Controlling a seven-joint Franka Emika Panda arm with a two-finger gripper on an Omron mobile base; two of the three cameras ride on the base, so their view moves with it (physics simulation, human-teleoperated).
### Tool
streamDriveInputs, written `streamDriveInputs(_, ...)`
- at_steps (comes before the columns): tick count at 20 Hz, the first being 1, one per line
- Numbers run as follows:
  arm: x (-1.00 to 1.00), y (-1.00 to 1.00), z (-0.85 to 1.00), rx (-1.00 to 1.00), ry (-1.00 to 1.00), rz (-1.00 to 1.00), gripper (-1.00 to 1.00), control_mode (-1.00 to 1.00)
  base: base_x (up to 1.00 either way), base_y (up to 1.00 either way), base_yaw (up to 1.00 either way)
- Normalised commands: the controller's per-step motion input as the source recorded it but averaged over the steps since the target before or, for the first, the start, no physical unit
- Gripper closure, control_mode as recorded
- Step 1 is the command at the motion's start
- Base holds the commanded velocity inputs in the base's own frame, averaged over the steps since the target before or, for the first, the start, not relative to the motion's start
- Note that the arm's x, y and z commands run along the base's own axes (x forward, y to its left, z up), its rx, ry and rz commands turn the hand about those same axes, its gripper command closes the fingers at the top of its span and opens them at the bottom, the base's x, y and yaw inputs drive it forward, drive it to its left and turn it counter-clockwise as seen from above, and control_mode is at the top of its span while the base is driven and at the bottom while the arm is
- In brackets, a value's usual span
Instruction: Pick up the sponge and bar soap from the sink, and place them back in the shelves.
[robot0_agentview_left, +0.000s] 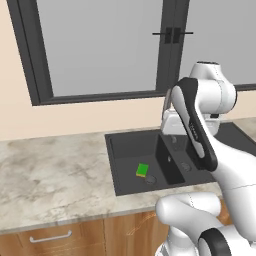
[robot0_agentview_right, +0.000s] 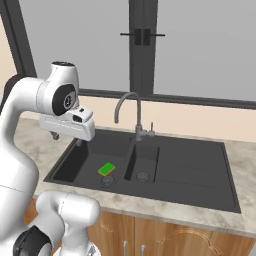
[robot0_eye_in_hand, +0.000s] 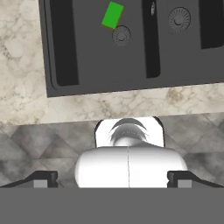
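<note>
Sponge (robot0_agentview_left: 142, 170) lies flat on the floor of the sink's (robot0_agentview_right: 195, 172) left basin, just beside the drain (robot0_eye_in_hand: 121, 35). Gripper (robot0_eye_in_hand: 112, 178) is above the counter's near edge, well apart from the sponge, jaws fully spread and holding nothing. Gooseneck faucet (robot0_agentview_right: 129, 107) stands at the sink's far rim.

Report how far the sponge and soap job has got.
Done: nothing visibly shelved. In hand: nothing; the gripper is open, above the sink's front edge. Left: the sponge lies in the left basin by the drain; the bar soap cannot be made out, so both items remain.
</note>
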Motion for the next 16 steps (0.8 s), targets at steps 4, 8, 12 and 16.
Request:
streamDriveInputs(4,0.0,0.0,0.0,0.0,0.0,0.0,-1.0,1.0,0.22,0.28,0.0)
streamDriveInputs(8,0.25,0.44,-0.35,-0.06,0.0,0.0,-1.0,-1.0,0.0,0.0,0.0)
streamDriveInputs(12,0.31,0.47,-0.37,-0.05,0.0,0.0,-1.0,-1.0,0.0,0.0,0.0)
streamDriveInputs(16,0.33,0.22,-0.28,-0.01,-0.02,0.0,-1.0,-1.0,0.0,0.0,0.0)
